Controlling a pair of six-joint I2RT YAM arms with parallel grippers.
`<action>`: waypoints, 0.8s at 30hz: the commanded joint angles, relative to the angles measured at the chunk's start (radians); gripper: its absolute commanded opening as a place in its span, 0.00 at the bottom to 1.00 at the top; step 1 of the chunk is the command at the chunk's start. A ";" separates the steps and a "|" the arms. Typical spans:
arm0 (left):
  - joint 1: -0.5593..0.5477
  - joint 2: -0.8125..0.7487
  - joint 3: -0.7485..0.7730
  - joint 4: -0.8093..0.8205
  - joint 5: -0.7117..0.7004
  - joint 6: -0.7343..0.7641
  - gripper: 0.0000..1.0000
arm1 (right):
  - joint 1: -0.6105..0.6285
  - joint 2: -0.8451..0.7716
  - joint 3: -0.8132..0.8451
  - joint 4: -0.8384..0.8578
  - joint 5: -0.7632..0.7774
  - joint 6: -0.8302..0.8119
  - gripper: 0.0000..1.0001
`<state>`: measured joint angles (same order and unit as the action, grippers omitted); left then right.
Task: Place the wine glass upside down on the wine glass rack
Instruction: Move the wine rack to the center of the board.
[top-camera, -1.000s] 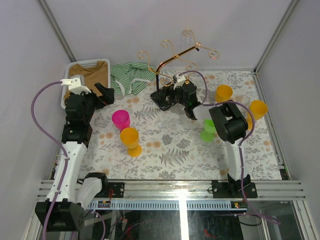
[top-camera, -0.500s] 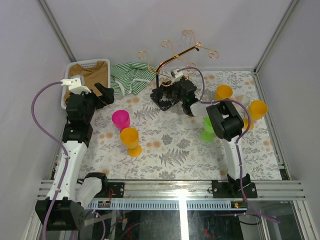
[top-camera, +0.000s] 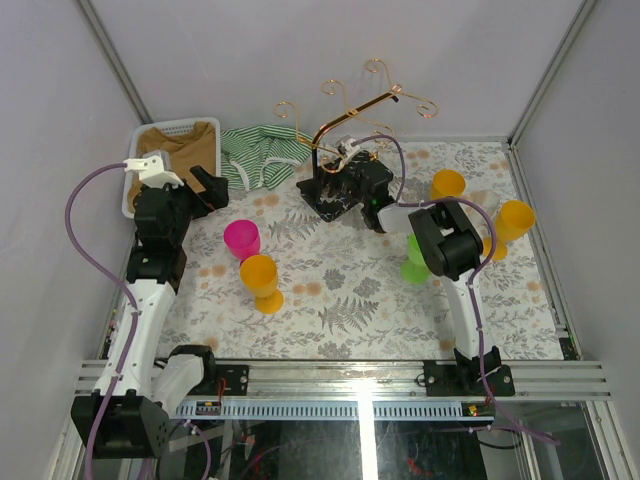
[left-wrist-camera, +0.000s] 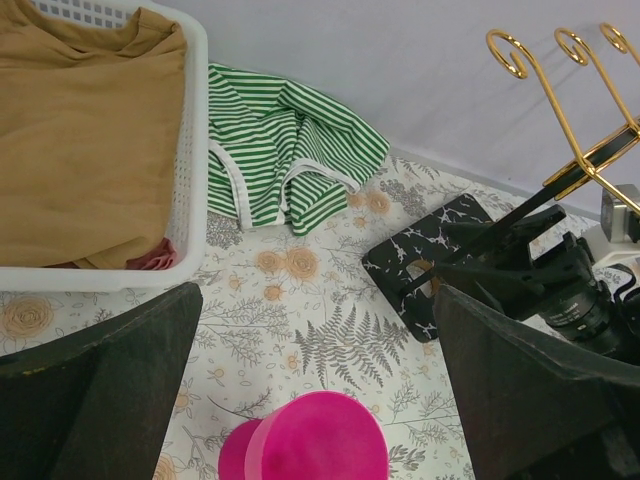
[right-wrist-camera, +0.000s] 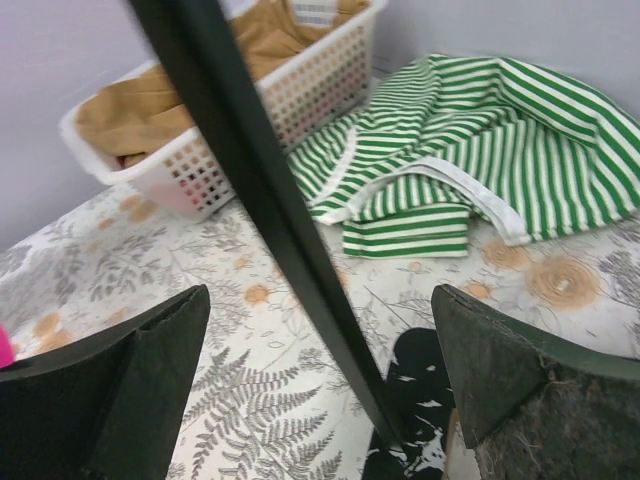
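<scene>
**Left gripper.** The left gripper (top-camera: 205, 188) hangs over the left side of the floral-printed table cover (top-camera: 340, 290). Its jaws are spread wide and hold nothing. In the left wrist view, a pink plastic goblet (left-wrist-camera: 312, 440) is seen low between the left gripper's fingers.

**Right gripper.** The right gripper (top-camera: 347, 183) is at the foot of the thin gold metal wine glass rack (top-camera: 355, 108), over its black speckled rectangular base (top-camera: 320, 198). In the right wrist view, the right gripper (right-wrist-camera: 315, 300) is fully spread. The rack's upright post (right-wrist-camera: 255, 190) runs between the two fingers. No contact with either finger is visible.

**Task objects.** The rack stands at the far middle of the table, with its curled hooks raised above the right gripper. The pink plastic goblet (top-camera: 241, 240) and an orange plastic goblet (top-camera: 260, 275) stand on the table left of centre. A green plastic goblet (top-camera: 417, 258) and two yellow-orange plastic goblets (top-camera: 447, 185) (top-camera: 515, 220) stand on the right side.

**Other items.** A white perforated plastic basket (top-camera: 128, 190) holding tan cloth occupies the far left corner. A green-and-white striped garment (top-camera: 260, 152) lies between the basket and the rack.
</scene>
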<state>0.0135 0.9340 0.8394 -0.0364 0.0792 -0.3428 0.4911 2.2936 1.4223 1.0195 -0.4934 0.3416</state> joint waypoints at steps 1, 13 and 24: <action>-0.004 0.001 -0.012 0.072 -0.020 0.007 1.00 | 0.011 0.011 0.041 0.139 -0.138 0.020 1.00; -0.003 -0.014 -0.028 0.069 -0.027 0.008 1.00 | 0.011 -0.047 -0.015 0.124 -0.342 0.041 0.99; -0.004 -0.007 -0.032 0.075 -0.020 0.015 1.00 | 0.012 -0.137 -0.107 0.102 -0.444 0.043 1.00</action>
<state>0.0135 0.9329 0.8162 -0.0353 0.0704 -0.3424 0.4858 2.2436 1.3434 1.1023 -0.8146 0.3653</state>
